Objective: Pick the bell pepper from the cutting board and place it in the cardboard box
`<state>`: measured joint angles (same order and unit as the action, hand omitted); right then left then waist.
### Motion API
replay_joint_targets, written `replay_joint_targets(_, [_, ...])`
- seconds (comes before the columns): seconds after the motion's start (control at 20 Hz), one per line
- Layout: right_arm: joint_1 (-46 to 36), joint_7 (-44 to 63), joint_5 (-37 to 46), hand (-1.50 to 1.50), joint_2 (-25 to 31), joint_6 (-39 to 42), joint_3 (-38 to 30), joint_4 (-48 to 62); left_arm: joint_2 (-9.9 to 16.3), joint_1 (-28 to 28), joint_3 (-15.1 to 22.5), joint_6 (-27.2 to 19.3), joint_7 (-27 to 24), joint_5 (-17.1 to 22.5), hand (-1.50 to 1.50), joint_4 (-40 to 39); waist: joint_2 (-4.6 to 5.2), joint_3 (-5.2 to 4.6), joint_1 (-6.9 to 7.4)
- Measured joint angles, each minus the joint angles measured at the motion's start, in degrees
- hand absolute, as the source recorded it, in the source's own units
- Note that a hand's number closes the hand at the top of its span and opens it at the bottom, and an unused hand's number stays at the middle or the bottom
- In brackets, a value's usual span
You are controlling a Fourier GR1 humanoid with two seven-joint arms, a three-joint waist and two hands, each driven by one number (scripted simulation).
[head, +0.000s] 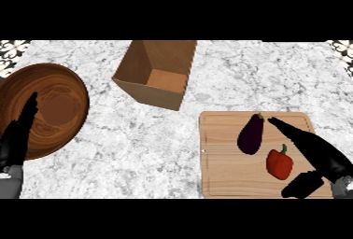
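Note:
A red bell pepper (279, 163) with a green stem lies on the wooden cutting board (224, 177) at the lower right. My right hand (318, 156) hovers just right of the pepper, fingers straight and pointing up-left, thumb (302, 185) spread below the pepper; the hand is open and not touching it. An open cardboard box (155, 72) stands at the top centre with nothing visible inside. My left hand (17, 137) rests open at the left edge, fingers up.
A dark purple eggplant (251, 134) lies on the board just up-left of the pepper. A large wooden bowl (48, 109) sits at the left, partly behind my left hand. The marble counter (138, 154) stretches between board and bowl.

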<state>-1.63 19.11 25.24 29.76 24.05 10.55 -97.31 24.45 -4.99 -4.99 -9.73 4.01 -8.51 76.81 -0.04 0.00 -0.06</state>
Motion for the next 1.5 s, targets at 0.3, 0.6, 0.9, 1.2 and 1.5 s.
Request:
replay_joint_targets(0.3, [0.66, 2.14, 2.72, -1.5, -2.75, 3.68, -0.39, -2.25, -1.5, 0.7, -1.63, 1.0, -1.69, -1.39, 0.0, -0.72, 0.01, 0.0, 0.02])
replay_joint_targets(0.6, [-0.36, 4.67, 6.8, -1.5, -5.53, 5.08, 0.16, 1.35, -1.97, -0.16, -2.54, 2.23, -0.09, -2.35, 0.0, 0.14, 0.03, 0.01, 0.1])
replay_joint_targets(0.9, [-2.68, 3.68, 12.4, 1.5, -7.91, 1.85, 0.07, 5.71, -2.77, -0.41, -3.45, 3.05, -0.77, -3.12, 0.0, -0.52, -0.11, -0.12, 0.11])
replay_joint_targets(1.2, [-4.7, -0.53, 20.25, 1.5, -8.45, -6.46, 0.19, 9.22, -3.21, 0.32, -4.15, 3.28, -1.82, -3.9, 0.0, -0.42, -0.2, -0.2, 0.16])
replay_joint_targets(1.5, [-16.29, -17.28, 20.18, 1.5, -3.59, -5.66, 1.24, 18.84, -3.99, -2.26, -2.55, 3.83, -1.34, -4.64, 0.0, -0.22, 0.89, 0.07, 3.29])
